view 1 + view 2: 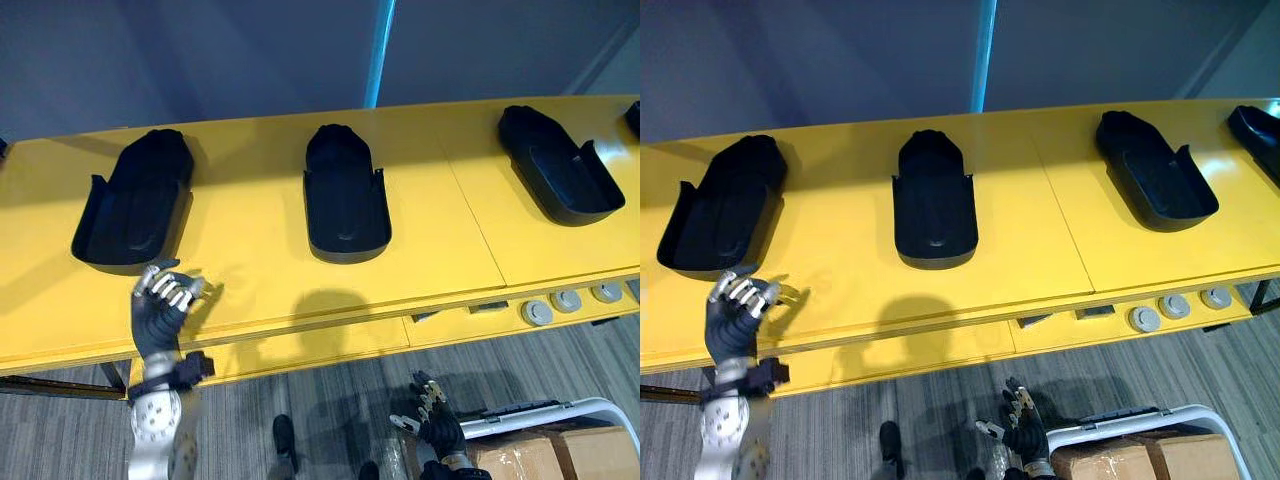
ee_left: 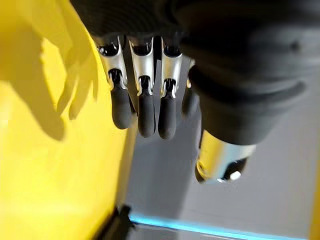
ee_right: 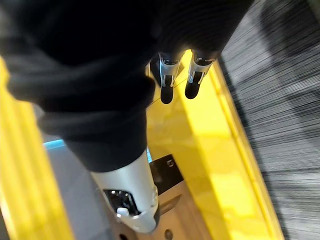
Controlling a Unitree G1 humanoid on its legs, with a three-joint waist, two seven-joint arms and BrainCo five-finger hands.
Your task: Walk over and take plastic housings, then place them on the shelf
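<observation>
Housings (image 1: 933, 200) four on yellow table (image 1: 1060, 225); grey discs (image 1: 1173, 305) three.

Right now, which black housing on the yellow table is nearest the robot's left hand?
The leftmost housing; the left hand hovers just before its open end.

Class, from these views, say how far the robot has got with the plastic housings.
Done: the walk, since it stands at the yellow table. In hand: nothing; the open left hand hovers just short of the left housing, and the open right hand hangs low. Left: no taking or placing of that one, the middle housing or the right housing, as they already lie placed.
</observation>
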